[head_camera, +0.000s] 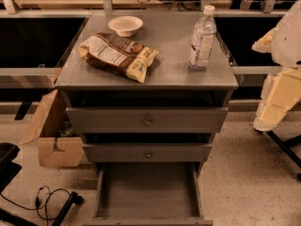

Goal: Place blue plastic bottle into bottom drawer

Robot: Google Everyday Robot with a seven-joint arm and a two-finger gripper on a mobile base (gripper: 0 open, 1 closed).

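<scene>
The blue plastic bottle (202, 37) is clear with a white cap and a pale label. It stands upright on the right side of the grey cabinet top (178, 74). The bottom drawer (148, 192) is pulled out toward me, and its plain grey inside holds nothing. My gripper (264, 41) is at the right edge of the view on the pale arm, right of the bottle, at about its height and apart from it. It holds nothing that I can see.
A brown-and-yellow snack bag (118, 54) lies on the left of the cabinet top, and a pale bowl (125, 25) sits behind it. The two upper drawers (147, 121) are shut. A cardboard box (49, 131) stands on the floor to the left, near a black cable (47, 201).
</scene>
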